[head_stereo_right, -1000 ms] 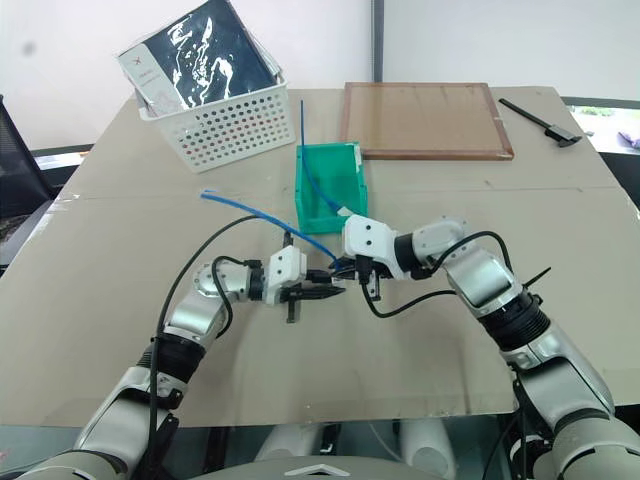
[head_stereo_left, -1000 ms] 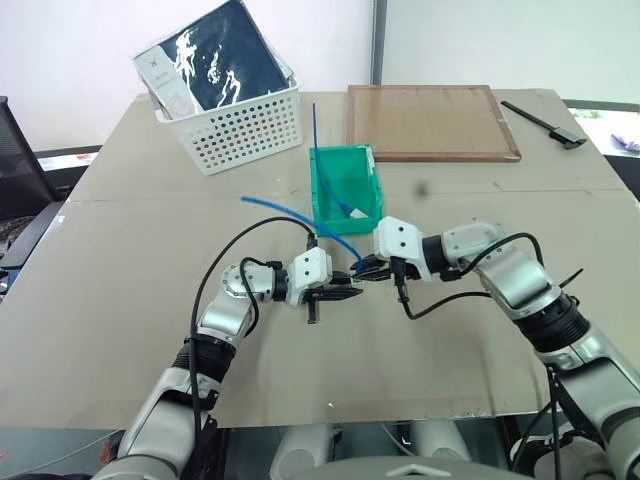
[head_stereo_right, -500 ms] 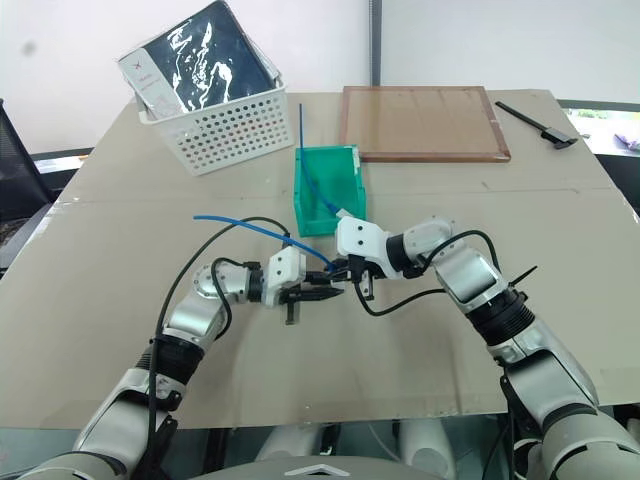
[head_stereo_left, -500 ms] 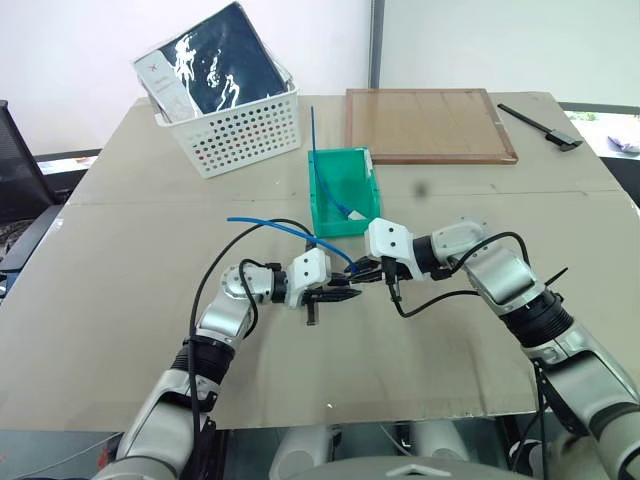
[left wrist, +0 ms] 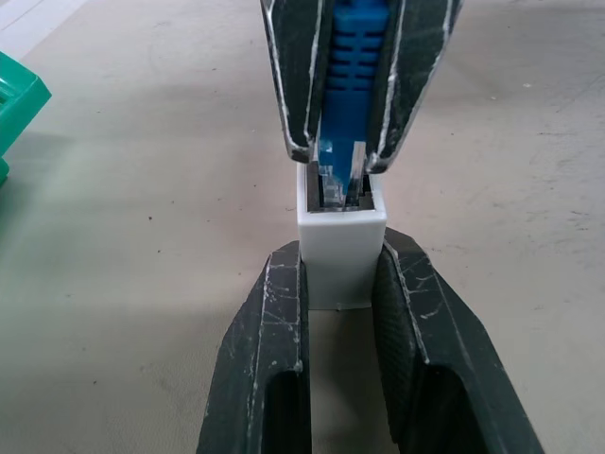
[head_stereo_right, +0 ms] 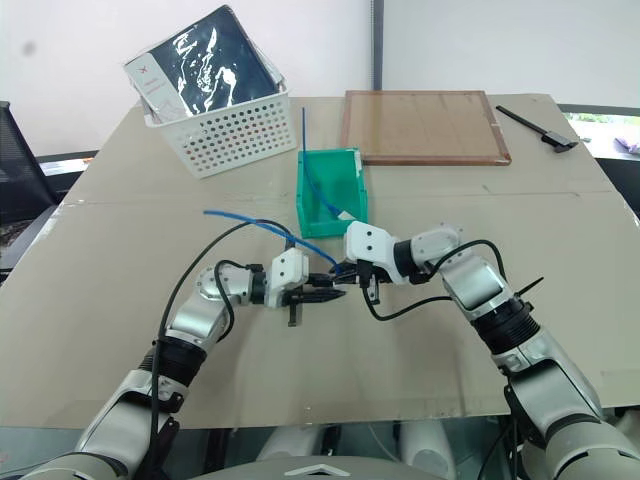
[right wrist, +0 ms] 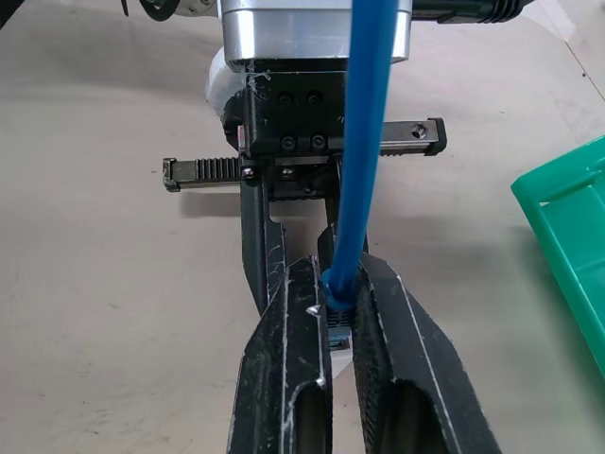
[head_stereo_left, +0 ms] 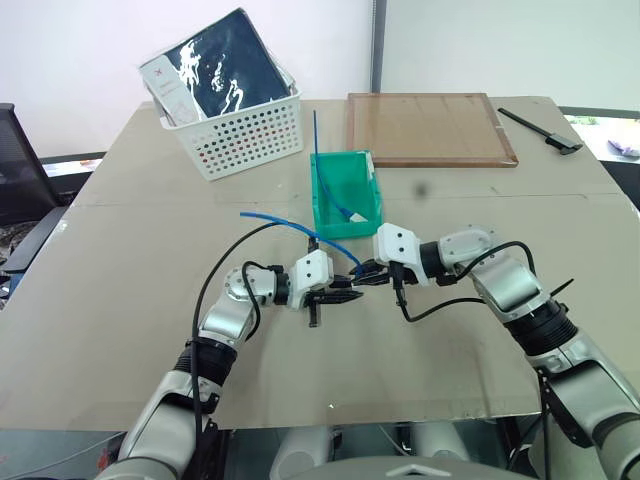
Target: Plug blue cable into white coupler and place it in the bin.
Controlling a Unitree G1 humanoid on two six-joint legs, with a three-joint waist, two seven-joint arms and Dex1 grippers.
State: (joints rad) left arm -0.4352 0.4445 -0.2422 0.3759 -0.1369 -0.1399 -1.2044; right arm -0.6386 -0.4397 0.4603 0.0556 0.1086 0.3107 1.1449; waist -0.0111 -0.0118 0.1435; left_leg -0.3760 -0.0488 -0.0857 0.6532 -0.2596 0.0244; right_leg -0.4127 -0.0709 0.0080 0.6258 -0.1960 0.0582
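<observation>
My left gripper (head_stereo_left: 345,296) is shut on the white coupler (left wrist: 340,253), a small white block with its socket facing away from the fingers. My right gripper (head_stereo_left: 366,272) meets it tip to tip and is shut on the blue boot of the blue cable (right wrist: 364,142). The cable's clear plug (left wrist: 338,185) sits at the mouth of the coupler's socket, partly inside it. From the right gripper the cable arcs back to a free end (head_stereo_left: 246,215) in the air. The teal bin (head_stereo_left: 328,208) stands just beyond both grippers.
A second, straighter blue cable (head_stereo_left: 322,158) with a white end leans in the bin. Behind stand a white perforated basket (head_stereo_left: 245,130) holding a dark package, a wooden board (head_stereo_left: 430,125) and a black tool (head_stereo_left: 545,128). Bare table lies in front.
The camera has shifted a little. Both grippers stay tip to tip with the same holds. The cable's free end has swung slightly in the air.
</observation>
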